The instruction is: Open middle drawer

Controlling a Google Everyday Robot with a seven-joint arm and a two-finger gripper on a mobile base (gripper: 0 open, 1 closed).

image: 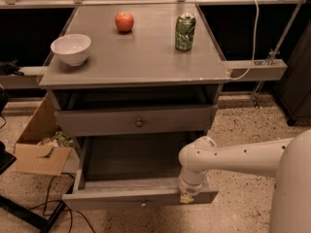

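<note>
Here gripper point(186, 198) at middle drawer point(121, 196) front (drawer pulled out).

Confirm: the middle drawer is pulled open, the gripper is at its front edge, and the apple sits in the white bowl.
Wrong: the camera view shows the apple on the cabinet top, apart from the white bowl. The middle drawer is pulled open, the gripper at its front edge.
</note>
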